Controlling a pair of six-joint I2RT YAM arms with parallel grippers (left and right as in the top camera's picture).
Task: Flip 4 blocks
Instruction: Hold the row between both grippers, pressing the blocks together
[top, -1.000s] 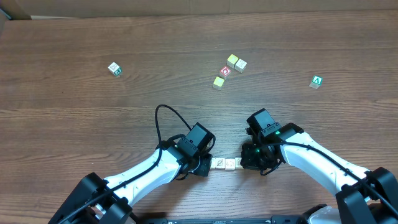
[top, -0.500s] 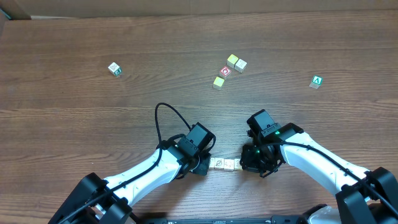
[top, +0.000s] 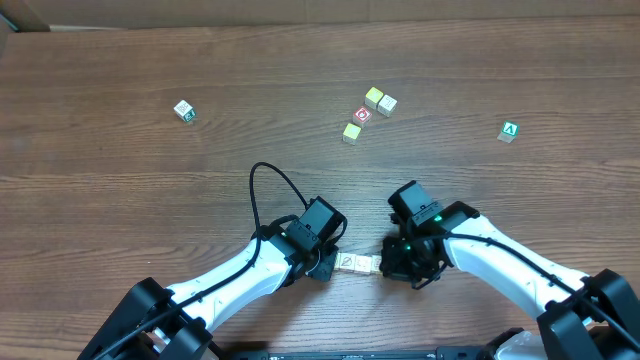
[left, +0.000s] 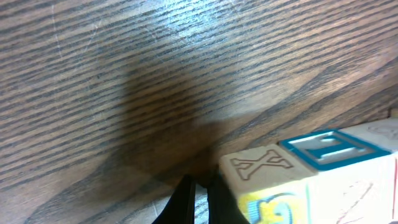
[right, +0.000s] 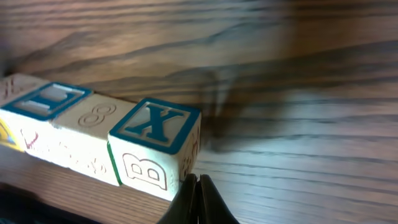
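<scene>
A short row of pale wooden blocks (top: 357, 264) lies near the table's front edge, between my two grippers. In the right wrist view the row shows four blocks: one with a blue X on top and a B on its side (right: 155, 140), one marked 8 (right: 93, 121), one with a blue-framed top (right: 43, 102), and one partly in view. My right gripper (right: 199, 200) is shut, its tips against the X block's right side. In the left wrist view my left gripper (left: 198, 200) is shut beside the row's other end, next to a block with an engraved X (left: 258, 168).
Further back lie a yellow-green cube (top: 373, 97), a cream cube (top: 387, 104), a yellow cube (top: 352, 131) and a red-faced cube (top: 363, 115). A white cube (top: 184, 110) sits far left and a green A cube (top: 510, 131) far right. A black cable (top: 265, 190) loops above the left arm.
My right gripper has slid left against the row, nudging the blocks toward the left gripper. The row's right end now lies under the right gripper. The left arm has hardly moved.
</scene>
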